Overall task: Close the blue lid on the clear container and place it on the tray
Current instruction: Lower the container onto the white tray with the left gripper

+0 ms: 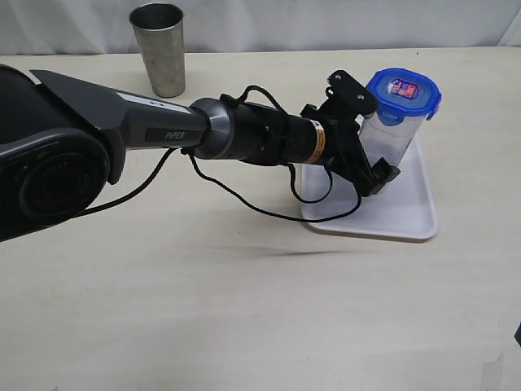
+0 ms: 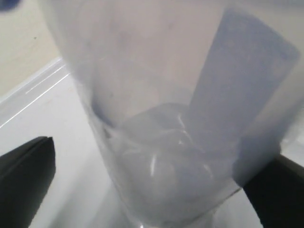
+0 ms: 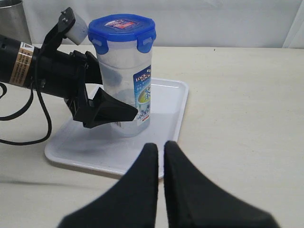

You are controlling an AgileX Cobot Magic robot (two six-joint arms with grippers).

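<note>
The clear container (image 1: 389, 134) stands upright on the white tray (image 1: 399, 213), with the blue lid (image 1: 403, 91) seated on top. My left gripper (image 1: 383, 163) reaches in from the left and is open, its fingers on either side of the container's lower half. In the left wrist view the container (image 2: 161, 118) fills the space between the dark fingertips (image 2: 28, 175), with a gap on one side. My right gripper (image 3: 160, 149) is shut and empty, raised well away from the tray, facing the container (image 3: 126, 80) and lid (image 3: 122, 28).
A grey steel cup (image 1: 159, 49) stands at the back left of the beige table. A black cable (image 1: 244, 199) droops below the left arm, which stretches across the table's middle. The tray lies to the right of centre.
</note>
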